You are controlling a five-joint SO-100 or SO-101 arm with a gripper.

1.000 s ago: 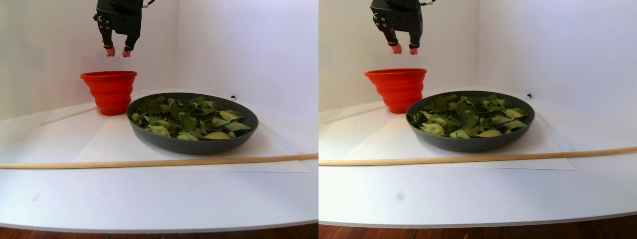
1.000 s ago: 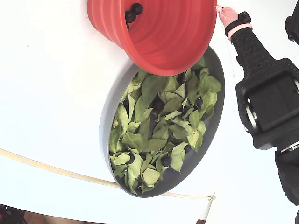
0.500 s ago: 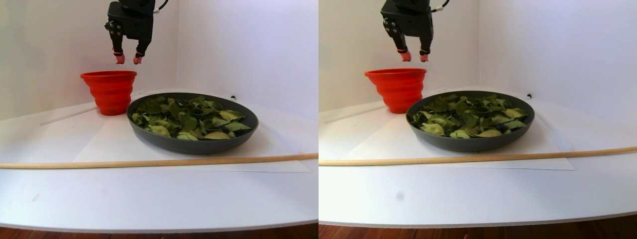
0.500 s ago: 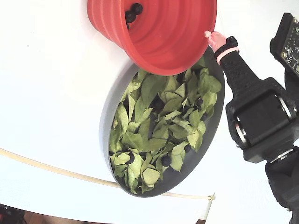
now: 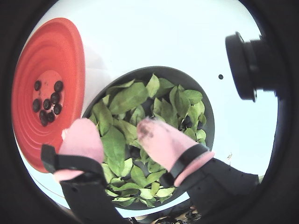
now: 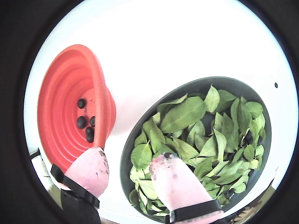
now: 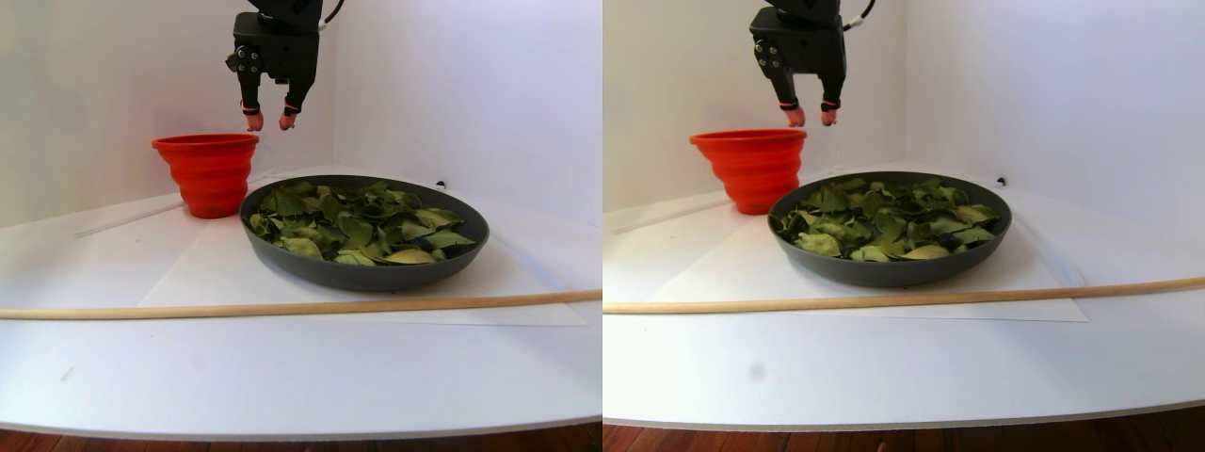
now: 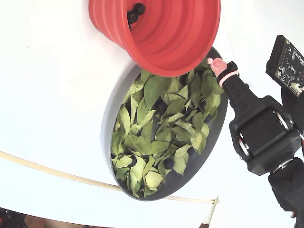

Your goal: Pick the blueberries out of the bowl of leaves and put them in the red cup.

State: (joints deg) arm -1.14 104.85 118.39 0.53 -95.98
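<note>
The gripper (image 7: 268, 120) hangs open and empty above the bowl (image 7: 311, 268) of leaves (image 7: 353, 226). Several blueberries (image 5: 48, 103) lie in the red cup (image 5: 28, 126) beside it.

Readable text: you will find none in any of these views.
Red cup (image 6: 70, 116): you see plain ridged walls, with no brand or number on them.
Bowl (image 7: 377, 275): its dark rim carries no label you can read.
Circuit board (image 8: 290, 66): if you look at the small board on the arm in the fixed view, the markings are too small and blurred for you to make out.
Gripper (image 5: 119, 135): you get pink tips and black bands, with no lettering on them.
White surface (image 7: 282, 377): it shows you no writing or sign.
</note>
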